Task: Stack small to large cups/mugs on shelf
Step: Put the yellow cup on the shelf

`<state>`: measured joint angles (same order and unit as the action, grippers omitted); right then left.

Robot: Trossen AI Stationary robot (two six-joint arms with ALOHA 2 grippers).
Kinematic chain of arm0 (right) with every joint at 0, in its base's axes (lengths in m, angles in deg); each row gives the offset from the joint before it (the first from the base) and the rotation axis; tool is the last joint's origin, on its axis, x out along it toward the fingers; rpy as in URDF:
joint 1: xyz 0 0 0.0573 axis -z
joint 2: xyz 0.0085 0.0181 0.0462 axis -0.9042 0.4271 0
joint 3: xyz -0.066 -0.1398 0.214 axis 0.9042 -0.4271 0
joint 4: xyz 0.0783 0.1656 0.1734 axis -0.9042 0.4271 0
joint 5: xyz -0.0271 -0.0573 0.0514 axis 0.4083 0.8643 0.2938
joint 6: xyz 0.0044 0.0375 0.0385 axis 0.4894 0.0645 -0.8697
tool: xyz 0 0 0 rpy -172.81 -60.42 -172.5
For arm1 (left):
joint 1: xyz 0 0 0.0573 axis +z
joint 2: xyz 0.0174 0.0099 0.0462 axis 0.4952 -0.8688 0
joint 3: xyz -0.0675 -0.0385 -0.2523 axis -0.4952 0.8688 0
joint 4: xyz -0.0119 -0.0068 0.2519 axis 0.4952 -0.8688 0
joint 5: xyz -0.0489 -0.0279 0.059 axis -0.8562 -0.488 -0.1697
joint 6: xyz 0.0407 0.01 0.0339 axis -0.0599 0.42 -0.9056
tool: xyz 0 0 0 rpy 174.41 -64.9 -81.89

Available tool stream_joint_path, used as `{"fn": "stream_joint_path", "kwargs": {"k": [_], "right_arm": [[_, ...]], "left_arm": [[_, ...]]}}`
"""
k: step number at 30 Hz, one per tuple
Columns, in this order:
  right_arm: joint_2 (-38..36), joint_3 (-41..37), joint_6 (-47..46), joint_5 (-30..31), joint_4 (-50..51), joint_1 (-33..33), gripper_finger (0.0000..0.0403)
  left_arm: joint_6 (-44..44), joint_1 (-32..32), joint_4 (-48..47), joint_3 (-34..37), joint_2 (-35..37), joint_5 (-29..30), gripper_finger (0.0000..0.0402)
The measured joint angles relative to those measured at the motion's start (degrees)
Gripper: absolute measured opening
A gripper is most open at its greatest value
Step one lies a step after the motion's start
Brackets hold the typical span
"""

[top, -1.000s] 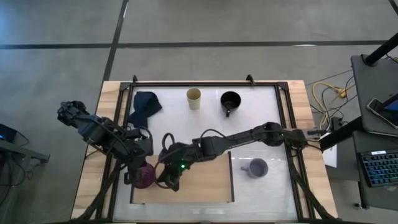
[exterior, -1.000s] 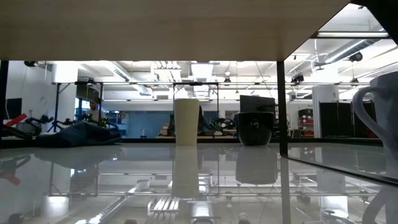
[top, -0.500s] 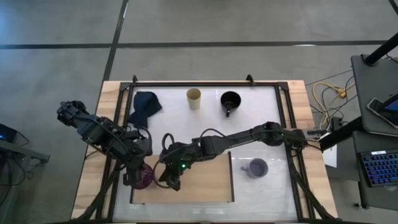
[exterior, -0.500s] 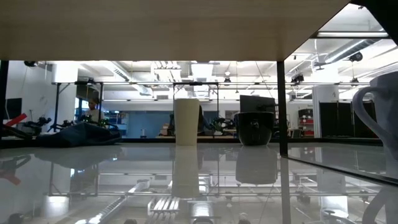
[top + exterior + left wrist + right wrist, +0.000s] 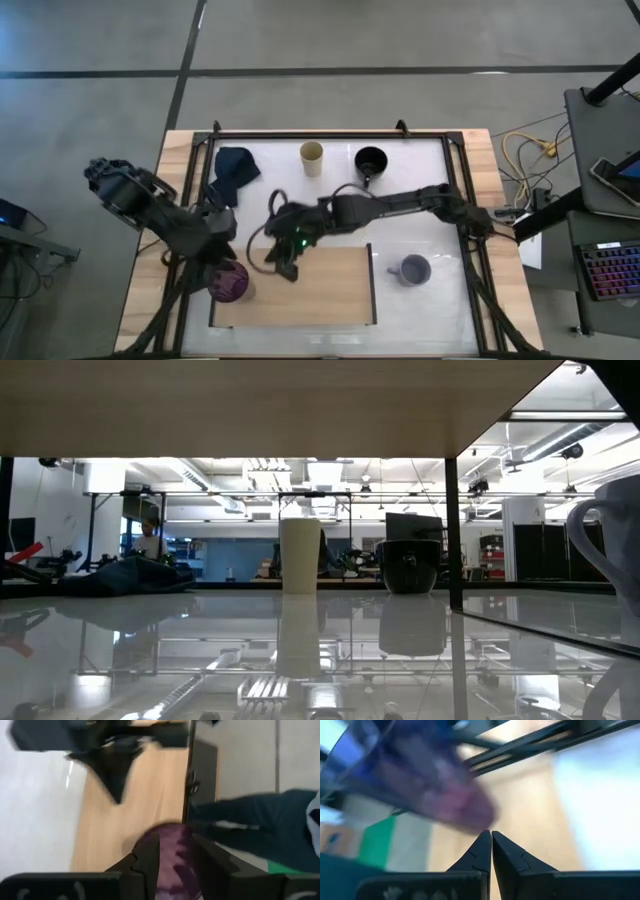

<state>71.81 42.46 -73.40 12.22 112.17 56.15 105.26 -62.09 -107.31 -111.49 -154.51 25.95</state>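
Observation:
The purple tumbler (image 5: pixel 231 284) stands on the left end of the light-wood shelf (image 5: pixel 320 295). My left gripper (image 5: pixel 220 270) is open just above it; in the left wrist view its fingers (image 5: pixel 148 857) stand on either side of the tumbler (image 5: pixel 172 857). My right gripper (image 5: pixel 285 262) is shut and empty over the shelf's far edge, right of the tumbler (image 5: pixel 420 785). The beige cup (image 5: pixel 312 157) and black mug (image 5: pixel 371 163) stand at the far edge. The lavender mug (image 5: pixel 411 269) stands right of the shelf.
A dark blue cloth (image 5: pixel 233 172) lies at the far left of the table. The table's black frame (image 5: pixel 330 134) runs along the far edge. White tabletop (image 5: pixel 420 215) lies bare between the black mug and the lavender mug.
My left gripper has risen and drawn back a little toward the table's left edge, while the purple tumbler stays in place on the shelf. My right gripper, still shut, has moved from beside the tumbler toward the far edge and slightly right, rising.

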Motion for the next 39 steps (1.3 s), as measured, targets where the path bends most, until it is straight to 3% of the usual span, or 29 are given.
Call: {"fn": "stream_joint_path", "kwargs": {"k": [4,10,12,17,20,26,29,34,39], "right_arm": [[-2.7,0.0,1.6,3.4,4.7,3.2,0.0009],[-8.8,0.0,1.7,20.8,19.2,8.6,0.0009],[-10.0,0.1,0.5,22.5,23.4,11.4,0.0009],[-10.4,0.0,-1.3,22.5,34.4,18.5,0.0015],[-9.5,0.0,0.8,21.0,36.1,23.7,0.003],[-5.8,0.0,6.3,6.0,30.0,32.3,0.0081],[-4.1,0.0,7.7,1.6,26.3,35.0,0.0117],[-2.6,0.0,7.3,4.4,26.2,38.0,0.017],[-1.4,0.0,4.3,6.2,25.7,38.6,0.0184]], "left_arm": [[-2.6,0.0,-0.1,-4.3,0.0,4.6,0.0095],[-8.0,0.2,-0.1,-7.0,1.3,14.0,0.0095],[-9.8,0.7,-0.1,-6.7,2.2,17.1,0.0095],[-14.0,4.2,-0.5,-5.3,3.8,20.5,0.0095],[-16.8,7.9,-0.7,-4.5,4.5,22.2,0.0095],[-19.8,19.4,-1.3,-4.1,4.7,20.7,0.0095],[-21.1,24.0,-2.4,-3.6,4.8,20.5,0.0095],[-25.2,29.4,-2.8,-1.8,5.4,20.7,0.0095],[-33.1,35.7,-2.1,3.5,8.5,20.6,0.0095]]}}
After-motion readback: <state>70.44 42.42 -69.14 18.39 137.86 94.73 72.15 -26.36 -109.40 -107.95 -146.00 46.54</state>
